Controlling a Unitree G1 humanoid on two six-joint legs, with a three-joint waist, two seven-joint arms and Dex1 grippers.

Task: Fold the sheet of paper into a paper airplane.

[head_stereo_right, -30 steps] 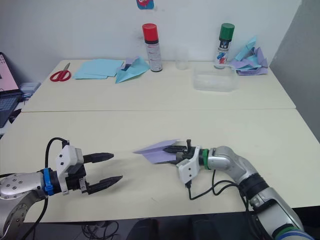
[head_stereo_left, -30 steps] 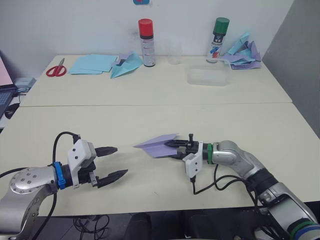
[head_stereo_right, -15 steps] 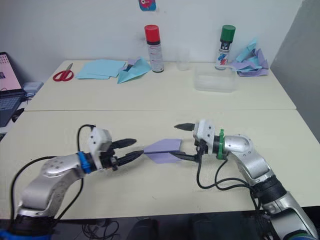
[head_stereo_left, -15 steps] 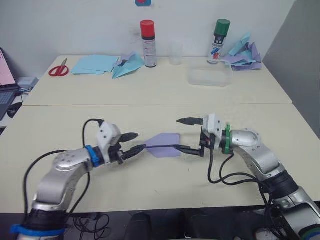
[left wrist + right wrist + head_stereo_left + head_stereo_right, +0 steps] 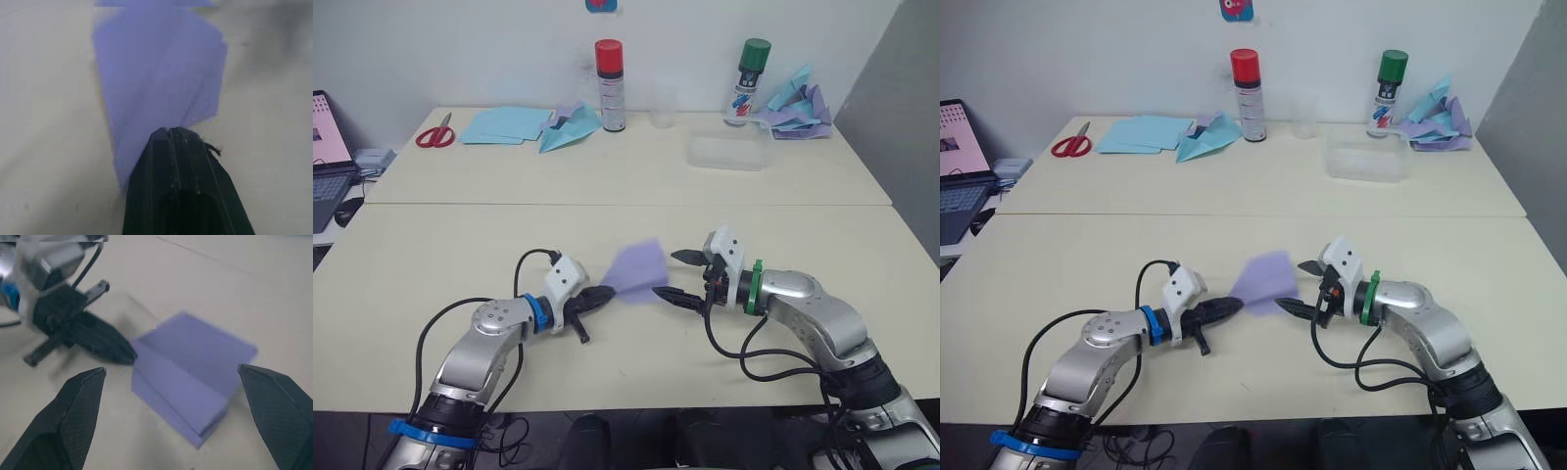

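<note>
Light: bright, even, soft shadows on the surface (image 5: 607,186)
Blur: the paper airplane (image 5: 636,268) smeared, beside the left gripper (image 5: 602,295)

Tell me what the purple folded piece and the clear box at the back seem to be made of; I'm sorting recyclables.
The paper airplane looks like thin matte paper, going by its sharp creases and flat lavender colour. The clear box is probably translucent plastic, since the table shows faintly through its cloudy walls.
</note>
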